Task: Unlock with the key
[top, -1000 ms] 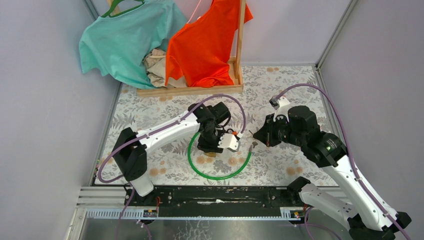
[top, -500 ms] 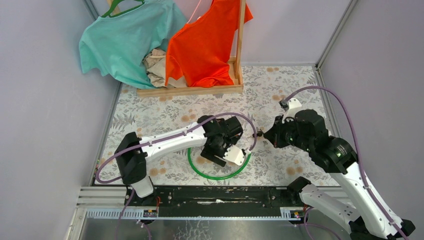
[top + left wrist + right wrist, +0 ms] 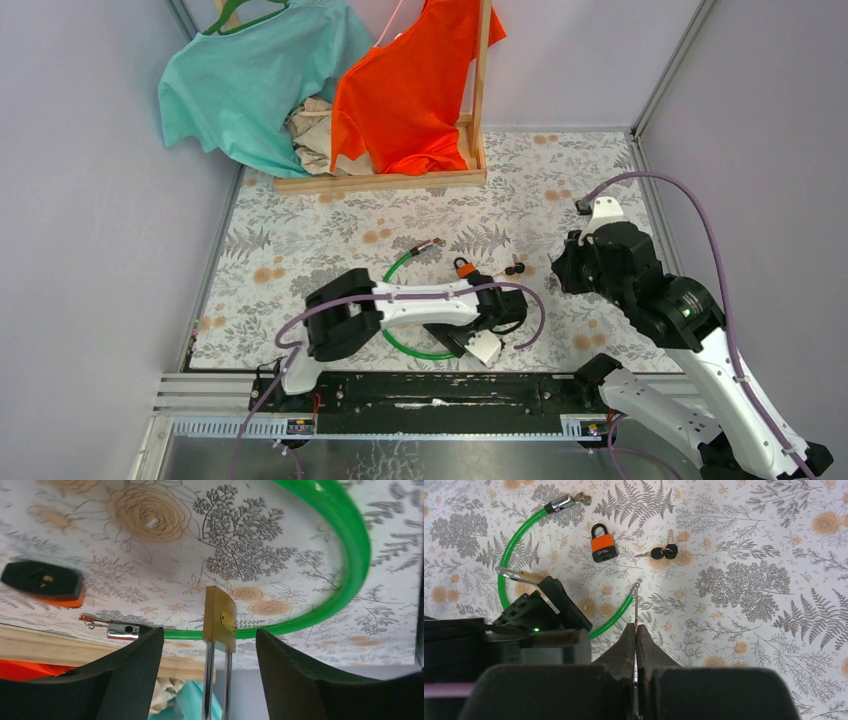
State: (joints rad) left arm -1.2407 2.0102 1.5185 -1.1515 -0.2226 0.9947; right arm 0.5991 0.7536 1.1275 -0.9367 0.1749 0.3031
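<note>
The orange-bodied plastic padlock [image 3: 603,546] is lying on the floral-print table [image 3: 300,230], the black-headed metal keys [image 3: 663,552] just right of it and the green cable loop [image 3: 506,570] curving to its left.

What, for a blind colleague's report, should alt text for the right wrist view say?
The right arm's shut jaws pinch a slim key over a floral tablecloth. Beyond lie a green cable loop, an orange padlock and two black-headed keys.

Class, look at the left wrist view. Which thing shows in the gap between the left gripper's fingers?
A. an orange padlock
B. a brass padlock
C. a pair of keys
B: the brass padlock sits in the gap of the open left gripper, clear of both fingers, while the orange padlock lies off to one side.
</note>
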